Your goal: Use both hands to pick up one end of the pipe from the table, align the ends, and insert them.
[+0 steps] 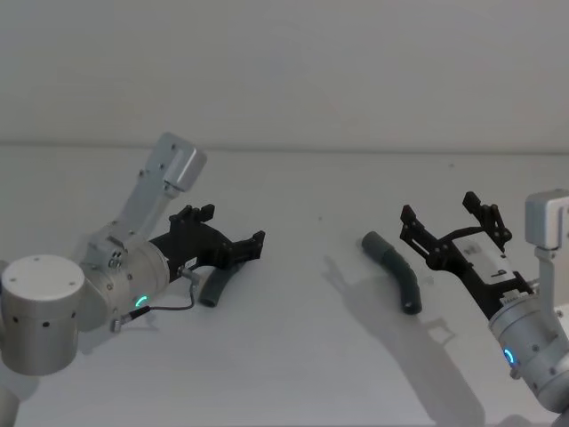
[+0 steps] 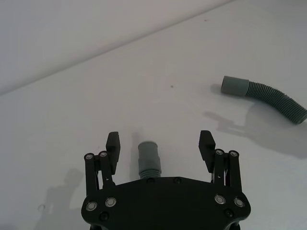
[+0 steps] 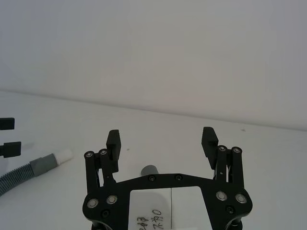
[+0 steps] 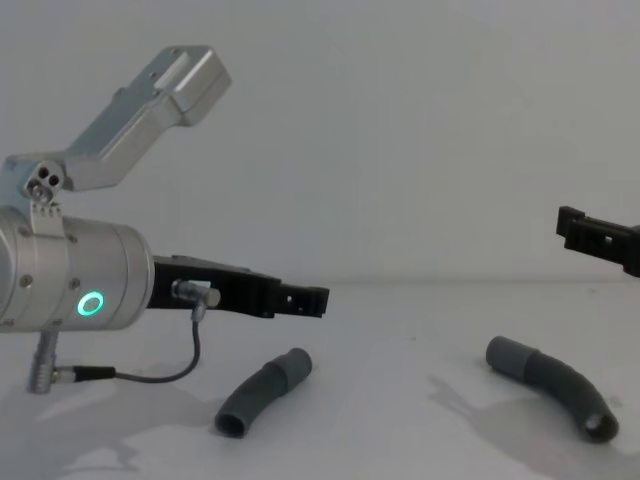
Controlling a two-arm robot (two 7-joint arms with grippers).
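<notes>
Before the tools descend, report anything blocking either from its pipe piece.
Nothing visible does. The open left tool hangs over the left pipe piece, the open right tool over the right pipe piece.

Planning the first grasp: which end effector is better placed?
Left. The left end effector is open with the left pipe piece centred between its fingers, low above it. The right end effector, also open, hangs higher above the right pipe piece.

Smooth, matt white-grey table [image 1: 293, 374]. On the table, dull dark grey plastic: left pipe piece [image 4: 262, 392], right pipe piece [image 2: 278, 98] ribbed along its curve, smooth at the collar. Above the table, matt black left gripper [image 2: 159, 141] and right gripper [image 3: 161, 135] with shiny metal rivets [image 2: 111, 201]; satin silver metal wrist [image 4: 70, 290].
</notes>
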